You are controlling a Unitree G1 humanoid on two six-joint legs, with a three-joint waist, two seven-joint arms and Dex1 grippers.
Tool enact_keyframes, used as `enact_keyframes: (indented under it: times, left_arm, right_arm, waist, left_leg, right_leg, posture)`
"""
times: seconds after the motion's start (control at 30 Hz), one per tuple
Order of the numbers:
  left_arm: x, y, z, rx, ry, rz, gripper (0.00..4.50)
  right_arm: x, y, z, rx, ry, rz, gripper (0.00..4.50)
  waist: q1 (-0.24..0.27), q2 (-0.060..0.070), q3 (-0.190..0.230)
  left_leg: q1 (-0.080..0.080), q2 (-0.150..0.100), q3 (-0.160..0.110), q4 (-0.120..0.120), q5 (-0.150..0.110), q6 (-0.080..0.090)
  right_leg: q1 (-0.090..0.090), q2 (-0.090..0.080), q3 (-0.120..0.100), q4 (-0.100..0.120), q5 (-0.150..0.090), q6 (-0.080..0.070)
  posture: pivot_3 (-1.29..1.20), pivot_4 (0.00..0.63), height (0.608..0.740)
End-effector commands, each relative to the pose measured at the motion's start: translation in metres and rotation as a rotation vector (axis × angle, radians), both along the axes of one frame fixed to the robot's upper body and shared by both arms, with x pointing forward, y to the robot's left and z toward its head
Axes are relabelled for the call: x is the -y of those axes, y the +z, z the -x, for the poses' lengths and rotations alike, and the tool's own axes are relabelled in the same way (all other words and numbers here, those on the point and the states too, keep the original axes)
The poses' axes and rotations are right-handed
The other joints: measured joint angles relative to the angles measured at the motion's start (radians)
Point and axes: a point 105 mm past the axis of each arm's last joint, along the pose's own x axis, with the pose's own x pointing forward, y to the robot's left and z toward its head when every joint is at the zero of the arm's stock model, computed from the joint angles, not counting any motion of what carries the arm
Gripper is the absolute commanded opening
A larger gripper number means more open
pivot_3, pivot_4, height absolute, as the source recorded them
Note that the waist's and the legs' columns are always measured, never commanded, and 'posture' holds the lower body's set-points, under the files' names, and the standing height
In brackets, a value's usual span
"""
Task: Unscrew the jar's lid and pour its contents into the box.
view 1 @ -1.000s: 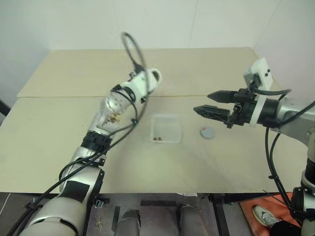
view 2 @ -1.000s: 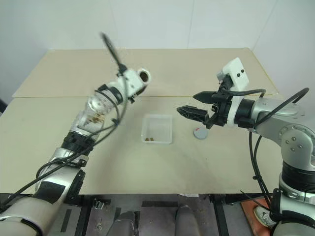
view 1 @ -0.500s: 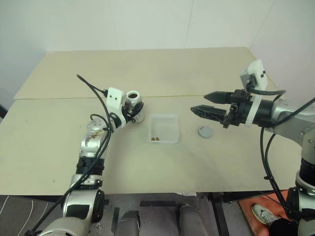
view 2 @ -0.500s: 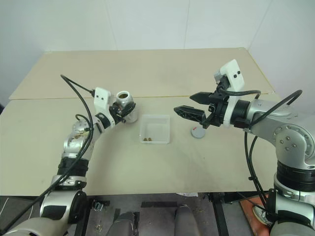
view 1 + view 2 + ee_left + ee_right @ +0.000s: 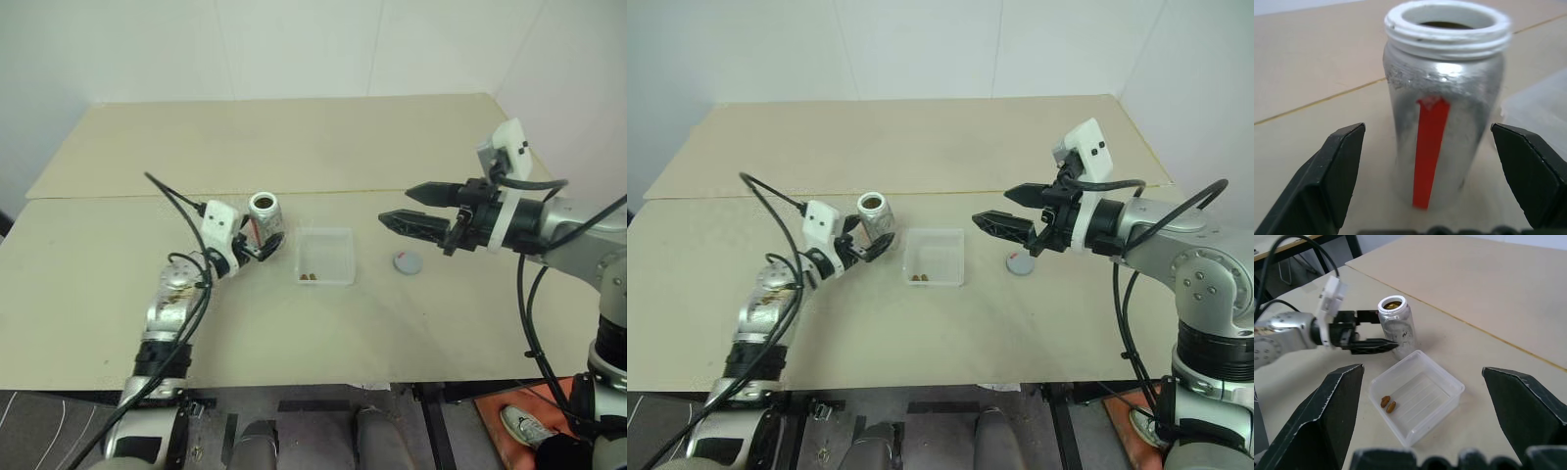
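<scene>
Left of centre in the left eye view, the jar (image 5: 265, 217) stands upright on the worktop (image 5: 411, 323), mouth open, just beside the box (image 5: 328, 257) and a little above it in the frame. The left end effector (image 5: 263, 244) brackets the jar with its fingers (image 5: 1327, 181) spread wide, and clear gaps show on both sides in the left wrist view, so it holds nothing. The lid (image 5: 409, 261) lies flat to the right of the box, apart from it. Two brown pieces (image 5: 1388, 404) sit in the box near its lower left corner. At centre right the right end effector (image 5: 419, 209) hangs above the worktop, jaws wide open and empty.

Judging by looks, the jar should be light (something dark shows through the mouth, though I cannot tell how much is left). Its wall looks smooth and rigid, silvery with a red stripe (image 5: 1429, 147), so I would expect it to be slippery under hard black fingers and easy to knock over with a sideways nudge. The best hold seems to be across the straight middle of the body, below the white threaded neck (image 5: 1447, 29), where the sides run parallel. Squeezing at the neck risks the fingers sliding off the ridges. The box looks thin and flimsy, likely to skid if bumped.
</scene>
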Motion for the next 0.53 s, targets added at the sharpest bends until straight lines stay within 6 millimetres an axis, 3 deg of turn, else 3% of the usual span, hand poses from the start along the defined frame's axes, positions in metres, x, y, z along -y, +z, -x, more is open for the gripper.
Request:
enact_keyframes:
  times: [0.03, 0.2, 0.33, 0.53]
  left_arm:
    - [-0.016, 0.021, 0.028, 0.028, -0.05, -0.03, 4.47]
    - [-0.051, 0.058, 0.072, 0.047, -0.221, -0.186, 4.47]
    - [-0.06, 0.089, 0.086, 0.09, -0.352, -0.195, 4.47]
    - [-0.068, 0.086, 0.09, 0.068, -0.368, -0.188, 4.47]
  right_arm:
    - [0.003, 0.004, 0.008, 0.037, 0.005, 0.002, 4.5]
    - [0.016, -0.005, 0.009, 0.036, -0.025, 0.031, 4.5]
    - [0.027, -0.012, 0.01, 0.076, -0.014, 0.084, 4.5]
    - [0.036, -0.022, 0.019, 0.099, 0.021, 0.124, 4.5]
  waist:
    - [0.003, 0.0, 0.0]
    - [0.009, 0.0, 0.0]
    - [0.022, 0.0, 0.0]
    - [0.025, 0.0, 0.0]
  left_leg:
    - [0.0, 0.0, 0.0, 0.0, 0.0, 0.0]
    - [0.0, 0.001, 0.0, 0.0, -0.001, 0.001]
    - [0.001, 0.001, 0.001, -0.001, -0.001, 0.001]
    - [0.001, 0.001, 0.002, -0.001, -0.001, 0.002]
  right_leg:
    - [0.0, 0.0, 0.0, 0.0, 0.0, 0.0]
    - [0.0, 0.0, 0.0, -0.002, 0.0, 0.0]
    - [0.001, 0.0, 0.0, -0.005, -0.001, -0.001]
    - [0.0, 0.0, 0.0, -0.005, -0.001, -0.001]
  posture:
    - [0.0, 0.15, 0.74]
    - [0.0, 0.15, 0.74]
    - [0.0, 0.15, 0.74]
    - [0.0, 0.15, 0.74]
